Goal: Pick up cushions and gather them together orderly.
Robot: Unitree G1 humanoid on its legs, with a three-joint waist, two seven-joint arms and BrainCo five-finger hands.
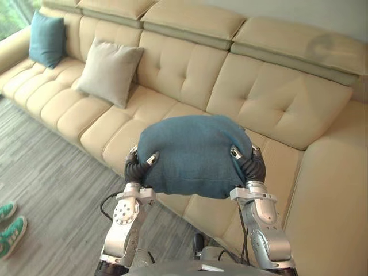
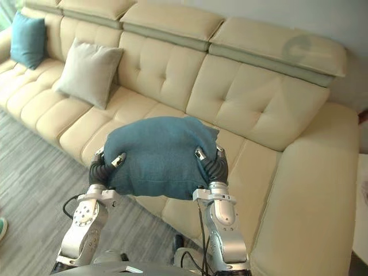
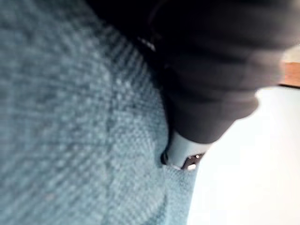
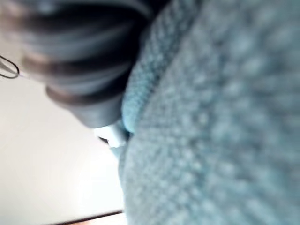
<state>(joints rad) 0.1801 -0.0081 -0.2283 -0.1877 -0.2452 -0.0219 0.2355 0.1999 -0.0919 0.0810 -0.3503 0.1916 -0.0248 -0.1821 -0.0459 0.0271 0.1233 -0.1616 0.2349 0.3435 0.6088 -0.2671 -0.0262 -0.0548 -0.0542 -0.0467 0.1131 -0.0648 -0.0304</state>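
Observation:
I hold a dark teal cushion [image 1: 192, 152] in the air between both hands, above the front edge of the cream sofa [image 1: 270, 98]. My left hand [image 1: 135, 167] grips its left side and my right hand [image 1: 253, 164] its right side, each thumb pressed into the near face while the fingers are hidden behind. Up close, the left wrist view has the teal cloth [image 3: 70, 117] against that hand. On the seat further left, a grey cushion [image 1: 109, 72] leans on the backrest. A smaller teal cushion [image 1: 46, 39] stands at the far left end.
The sofa runs from the far left to an arm or corner section [image 1: 333, 190] on my right. Grey plank floor [image 1: 52, 184] lies in front of it. A person's green shoes [image 1: 8, 230] show at the left edge.

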